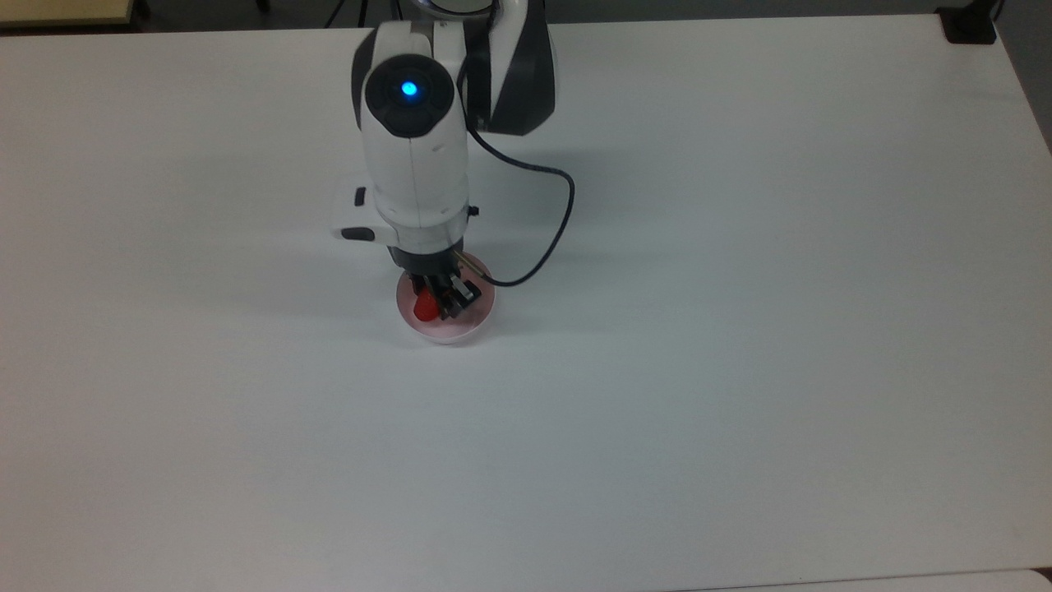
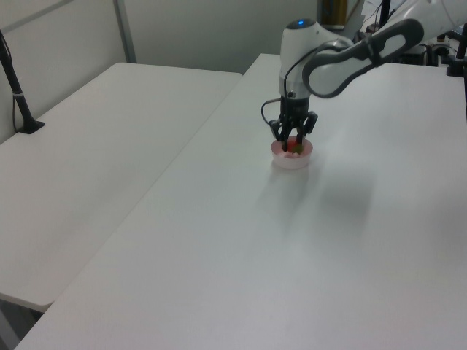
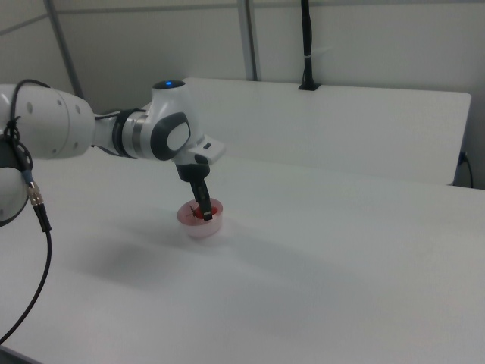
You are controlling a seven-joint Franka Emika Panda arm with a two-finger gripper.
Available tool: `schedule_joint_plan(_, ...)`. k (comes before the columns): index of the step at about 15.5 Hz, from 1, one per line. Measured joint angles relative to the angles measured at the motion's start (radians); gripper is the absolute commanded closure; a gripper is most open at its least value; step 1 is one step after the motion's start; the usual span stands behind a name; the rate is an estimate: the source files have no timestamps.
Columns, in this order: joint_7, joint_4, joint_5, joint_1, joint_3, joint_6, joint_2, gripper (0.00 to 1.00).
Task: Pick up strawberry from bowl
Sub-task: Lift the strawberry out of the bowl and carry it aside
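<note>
The pale pink bowl [image 1: 462,329] stands on the white table, a little left of centre in the top view. My gripper [image 1: 437,306] reaches down into it and is shut on the red strawberry [image 1: 425,309]. In the left view the strawberry [image 2: 293,146] sits between the two dark fingers, about level with the rim of the bowl [image 2: 295,162]. In the right view the gripper [image 3: 203,214] holds the strawberry [image 3: 200,215] in the bowl [image 3: 198,228].
A black cable [image 1: 560,220] loops off the arm's wrist over the table. A black mount [image 1: 970,25] sits at the top view's far right corner. A second table [image 2: 95,146] with a black post [image 2: 18,91] lies on the left view's left.
</note>
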Motion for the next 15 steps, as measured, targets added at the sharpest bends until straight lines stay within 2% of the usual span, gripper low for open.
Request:
schedule_joint_plan(3,-0.104,0.01,0.0,-0.021,0.0,-0.105,-0.068,0.73)
schedule_joint_plan(6,-0.232,0.011,0.0,-0.054,0.0,-0.142,-0.098,0.73)
schedule_joint_plan(11,-0.478,0.008,0.0,-0.145,-0.005,-0.138,-0.073,0.71)
schedule_joint_plan(14,-0.625,0.007,0.0,-0.22,-0.009,-0.071,-0.037,0.69)
schedule_joint_plan(15,-0.661,0.007,0.0,-0.242,-0.009,-0.047,-0.026,0.65)
